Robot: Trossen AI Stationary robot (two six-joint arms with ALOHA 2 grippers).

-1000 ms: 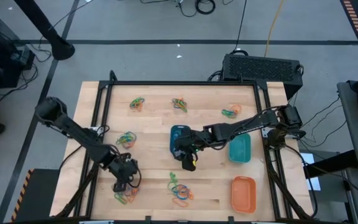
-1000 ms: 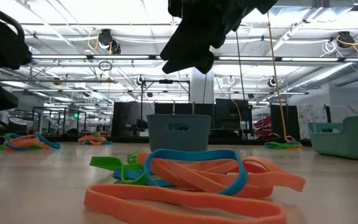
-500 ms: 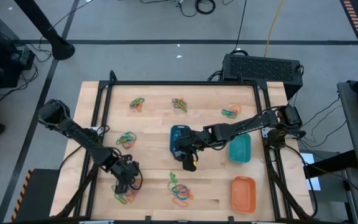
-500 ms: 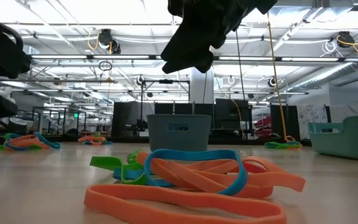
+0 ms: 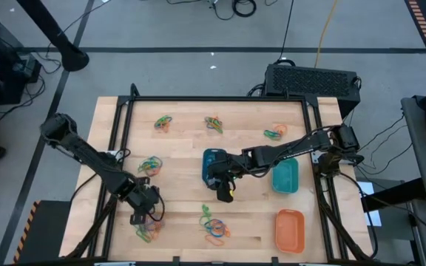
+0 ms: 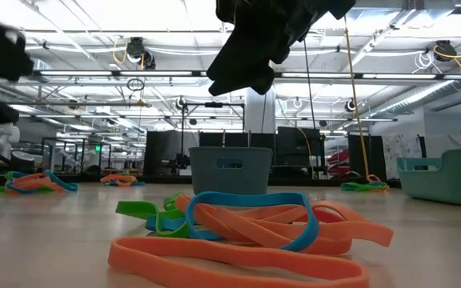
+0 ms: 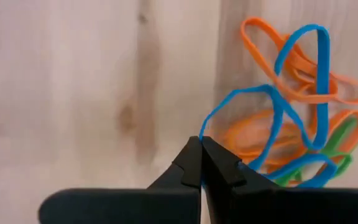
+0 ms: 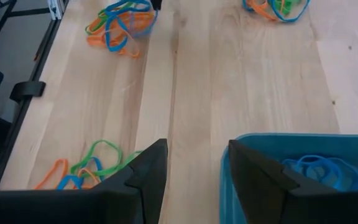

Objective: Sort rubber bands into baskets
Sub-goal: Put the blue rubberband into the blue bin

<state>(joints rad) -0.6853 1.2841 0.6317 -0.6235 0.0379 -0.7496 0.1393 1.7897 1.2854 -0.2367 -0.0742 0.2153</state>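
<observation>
Left end effector [image 7: 201, 163] pinched shut on a blue rubber band [image 7: 272, 134] still tangled in the pile [image 7: 303, 124], could drag neighbours along.

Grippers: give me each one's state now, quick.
Left gripper: shut on a blue rubber band.
Right gripper: open, empty, at the blue basket.

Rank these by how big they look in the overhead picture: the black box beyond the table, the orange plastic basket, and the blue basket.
1. Black slotted box, clearly largest.
2. Orange plastic basket.
3. Blue plastic basket, partly covered by the right gripper, so its rank below the orange one is unsure.
</observation>
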